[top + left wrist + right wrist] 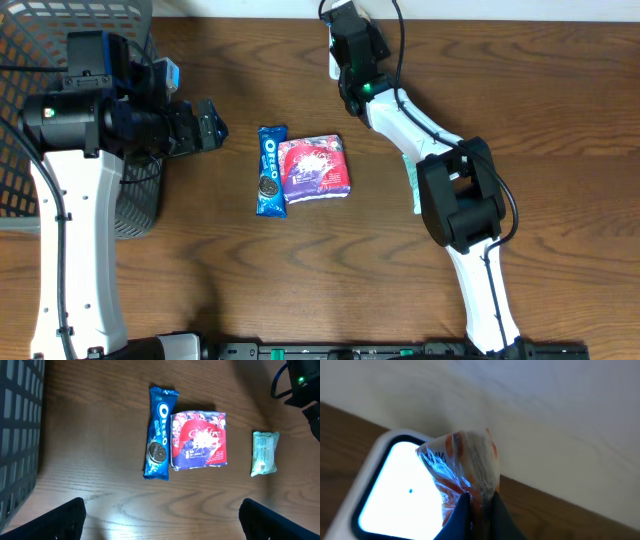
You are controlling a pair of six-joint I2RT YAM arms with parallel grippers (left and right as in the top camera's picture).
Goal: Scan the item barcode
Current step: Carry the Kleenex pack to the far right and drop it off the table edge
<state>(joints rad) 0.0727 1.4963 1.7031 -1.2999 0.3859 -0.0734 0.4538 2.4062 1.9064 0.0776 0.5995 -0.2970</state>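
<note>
The wooden table (560, 120) has a wire basket (60, 40) on its left side. At the far edge sits the scanner (390, 490), its window lit. The right gripper (479, 505) is clamped on the crinkly orange packet (470, 460). The packet's long axis leans up and to the left out of the jaws, and its upper end overlaps the window's right side. The right arm is therefore the one placed to scan, probably by turning the packet towards the window. The left gripper (205, 126) hangs wide and empty, well apart, to the left of the cookie pack (160, 435), red packet (200, 440) and small green packet (264, 453).
</note>
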